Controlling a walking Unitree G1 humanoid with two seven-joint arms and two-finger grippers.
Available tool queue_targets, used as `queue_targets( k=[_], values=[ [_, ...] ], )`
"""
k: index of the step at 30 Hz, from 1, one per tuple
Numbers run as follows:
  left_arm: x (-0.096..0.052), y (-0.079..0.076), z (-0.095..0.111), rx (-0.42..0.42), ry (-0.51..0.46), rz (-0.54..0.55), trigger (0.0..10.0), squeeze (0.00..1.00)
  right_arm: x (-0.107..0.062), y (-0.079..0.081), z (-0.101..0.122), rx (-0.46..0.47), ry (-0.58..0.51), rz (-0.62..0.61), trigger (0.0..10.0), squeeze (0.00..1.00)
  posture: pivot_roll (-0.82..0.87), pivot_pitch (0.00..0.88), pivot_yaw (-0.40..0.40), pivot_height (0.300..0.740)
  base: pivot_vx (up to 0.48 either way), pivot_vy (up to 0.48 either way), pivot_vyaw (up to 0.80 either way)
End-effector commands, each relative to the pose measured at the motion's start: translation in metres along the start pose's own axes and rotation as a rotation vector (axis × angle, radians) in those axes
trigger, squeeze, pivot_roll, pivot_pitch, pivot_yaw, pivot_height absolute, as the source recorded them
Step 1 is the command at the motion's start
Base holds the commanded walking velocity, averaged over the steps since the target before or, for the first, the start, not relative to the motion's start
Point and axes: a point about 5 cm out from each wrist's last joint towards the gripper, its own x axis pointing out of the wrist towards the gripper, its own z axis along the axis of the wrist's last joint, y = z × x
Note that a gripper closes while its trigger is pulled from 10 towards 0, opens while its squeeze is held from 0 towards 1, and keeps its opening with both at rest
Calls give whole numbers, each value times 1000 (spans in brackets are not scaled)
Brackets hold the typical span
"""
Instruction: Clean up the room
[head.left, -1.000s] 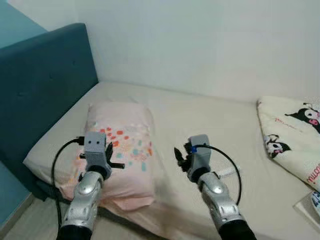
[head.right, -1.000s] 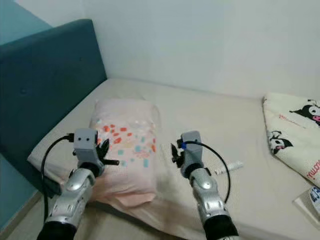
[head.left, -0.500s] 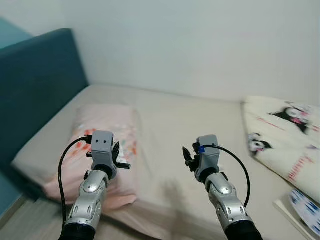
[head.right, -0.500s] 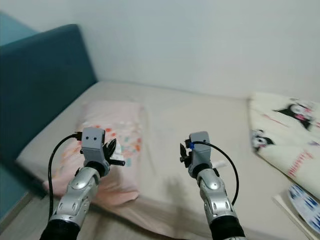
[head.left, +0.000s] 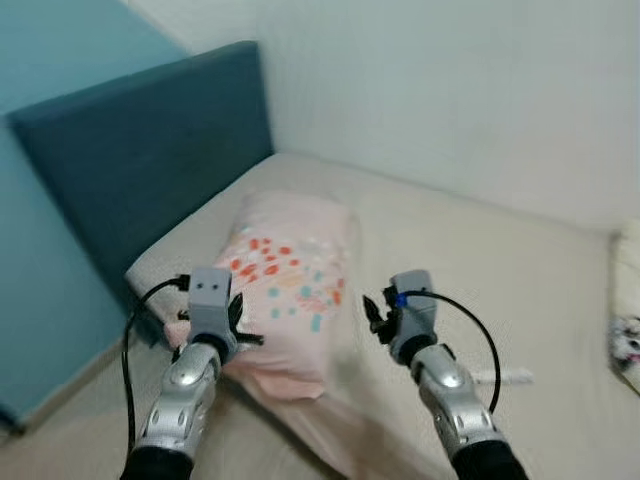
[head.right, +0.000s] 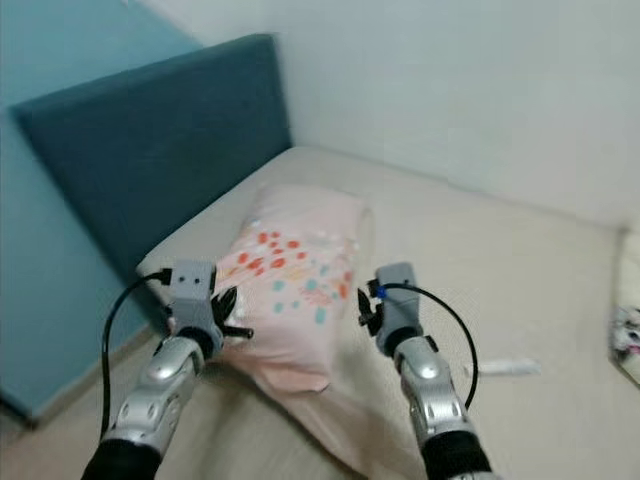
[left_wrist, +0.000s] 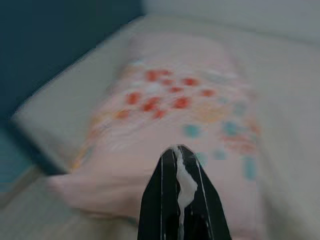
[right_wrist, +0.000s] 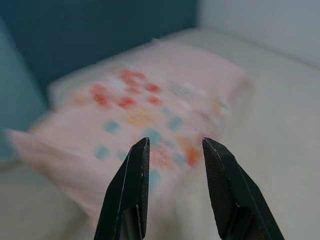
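I hold both arms raised ahead, left end effector pinched together, right end effector parted.

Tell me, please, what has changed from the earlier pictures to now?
The camera has turned left, toward the headboard; the things did not move. Nothing was grasped or released. The pillow stays on the bed. The left gripper stays shut, the right gripper stays open, both raised before the pillow.

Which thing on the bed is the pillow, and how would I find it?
Start at the dark teal headboard at the end of the beige bed. The pillow lies just in front of it, near the bed's edge. It is the one soft pink thing there, sprinkled with red, orange and teal spots.
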Motion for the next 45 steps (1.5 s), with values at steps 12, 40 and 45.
queue_targets(
  k=[12,40,45],
  values=[
    [-1,-4,-3,9,16,-10,10000,0,-5,-7,-5,-20,24,-2,10000,0,-5,1,-22,740,0,0,800],
    [-2,-12,-6,31,28,-51,10000,0,-7,-15,-5,-14,24,-42,10000,0,-22,7,-31,740,0,-47,400],
    [-2,-12,-6,31,29,-54,10000,0,-7,-14,-5,-12,25,-47,10000,0,-22,7,-29,740,0,-343,0]
  ],
)
